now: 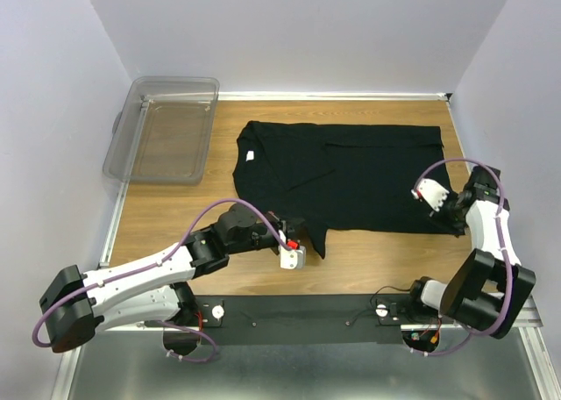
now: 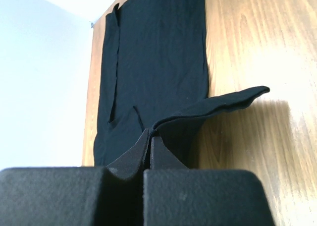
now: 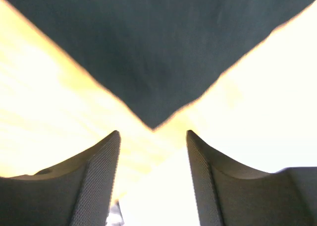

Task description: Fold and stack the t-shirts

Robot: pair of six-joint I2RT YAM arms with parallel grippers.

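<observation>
A black t-shirt [image 1: 359, 176] lies spread on the wooden table, its white neck label [image 1: 250, 157] at the left. My left gripper [image 1: 305, 236] is at its near left part and is shut on a fold of the cloth [image 2: 150, 133]. The pinched sleeve edge [image 2: 223, 104] is raised a little off the wood. My right gripper [image 1: 454, 223] hangs open over the shirt's near right corner. In the right wrist view that corner [image 3: 153, 119] points into the gap between my fingers [image 3: 101, 171], and the gripper [image 3: 153, 134] holds nothing.
A clear plastic bin [image 1: 166, 128] stands at the far left of the table, partly over its left edge. Walls close the table on the left, back and right. Bare wood [image 1: 175, 216] shows between the bin and the left arm.
</observation>
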